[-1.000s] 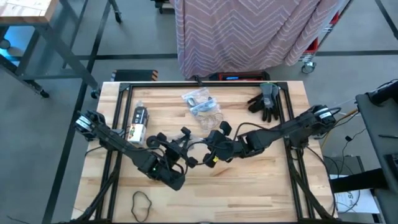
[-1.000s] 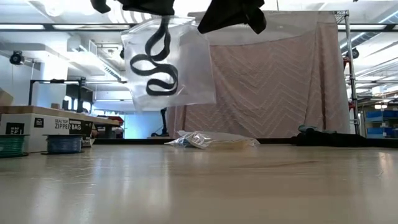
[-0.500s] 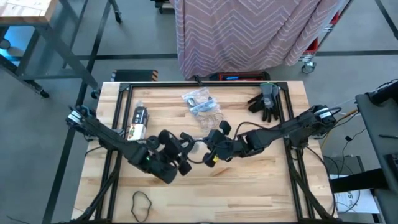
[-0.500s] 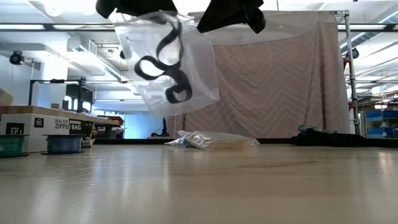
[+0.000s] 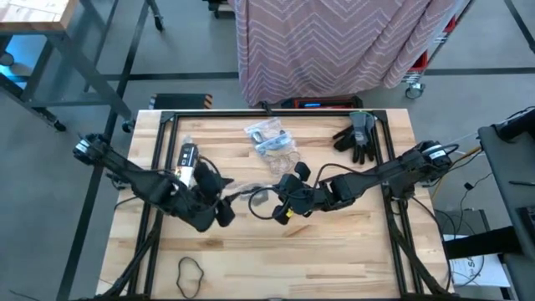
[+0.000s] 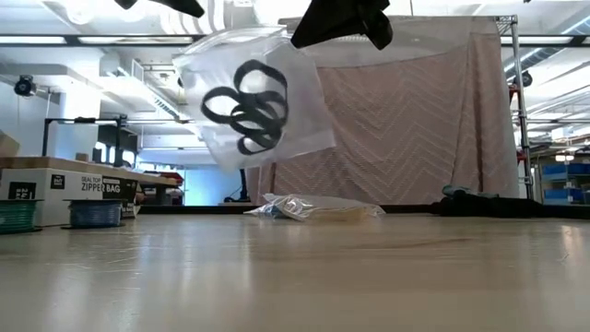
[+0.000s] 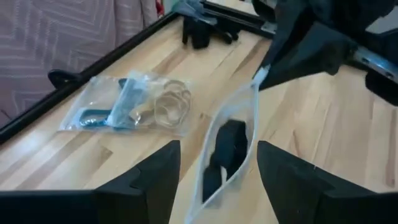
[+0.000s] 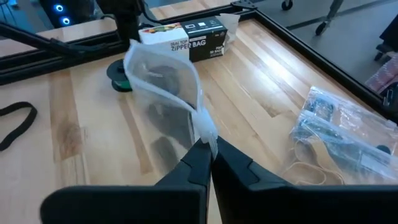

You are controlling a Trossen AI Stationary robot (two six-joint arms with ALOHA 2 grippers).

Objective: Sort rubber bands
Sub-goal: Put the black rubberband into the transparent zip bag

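Right gripper point(image 8: 208, 163) was clamped shut on the top edge of a clear zip-top plastic bag point(image 6: 253, 106), holding it up off the counter near the middle. Inside hung a bunch of black rubber bands point(image 6: 245, 108); the low view showed them as overlapping loops, the bag tilted and well clear of the wood.

Left gripper point(image 7: 214, 180) sat at the bag's open side, fingers part open and the bag between them. Its wrist view looked straight at the bag mouth with dark bands visible inside.

Farther out: one loose black rubber band point(image 5: 191, 272) lay on the light wooden counter point(image 5: 351, 251) near the front edge, well apart from both arms. Toward the back, a second crinkly clear bag point(image 5: 272, 142) held tan and blue bands. A white zipper-bag box point(image 5: 185, 165) lay at the left, a pair of dark grey work gloves point(image 5: 355, 138) at the back right.

Read on the step: the black lot looked mid-bagging, with the left arm free and the right acting as bag holder. Next move likely calls for the left gripper to fetch the stray black band at the front, then feed it into the mouth while the right keeps the bag steady. Risks: the floppy loop is hard to pinch flat on wood, and the mouth may sag closed.
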